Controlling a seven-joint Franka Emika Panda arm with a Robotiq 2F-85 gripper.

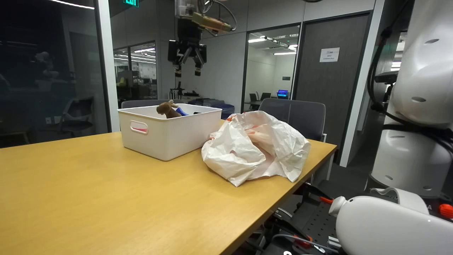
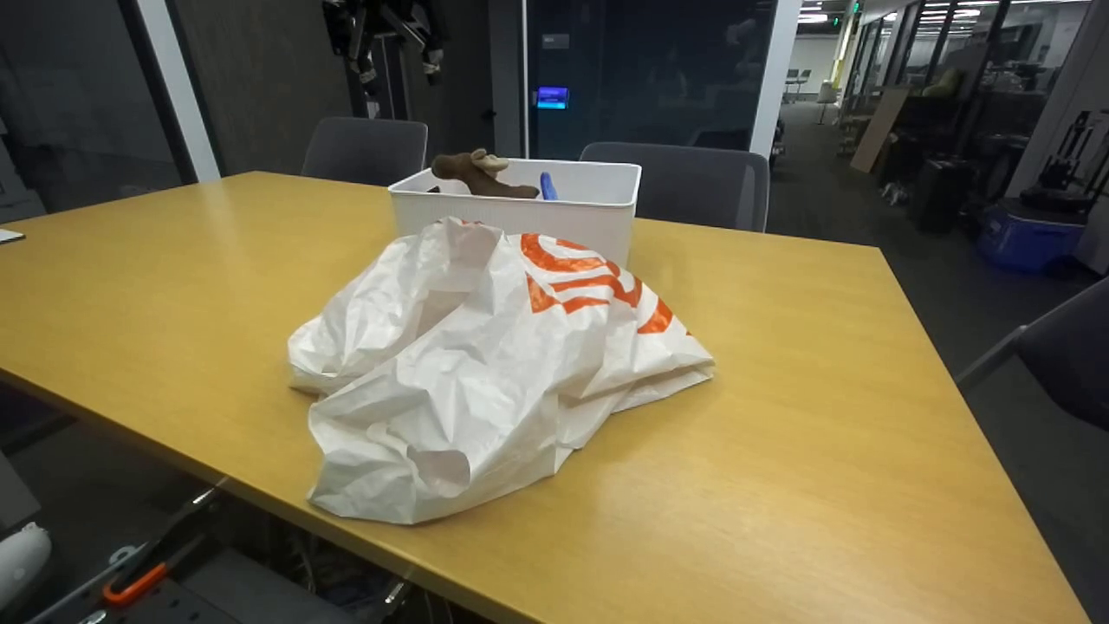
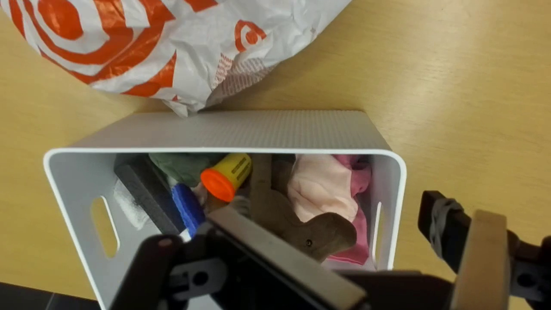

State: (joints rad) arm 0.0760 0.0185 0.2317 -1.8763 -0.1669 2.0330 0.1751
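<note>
Gripper [image 1: 188, 72] spread wide, holding nothing, above bin [image 1: 191, 131]. Probably approach step; next likely calls for lowering toward plush toy [image 3: 297, 228].

My gripper [image 1: 188, 72] hangs pointing down in both exterior views, its two fingers [image 3: 482, 258] parted, a wide gap between them from the wrist camera. Above, my wrist [image 1: 186, 10] is cropped by an exterior view's top edge; my white arm [image 1: 421, 78] rises at right.
</note>
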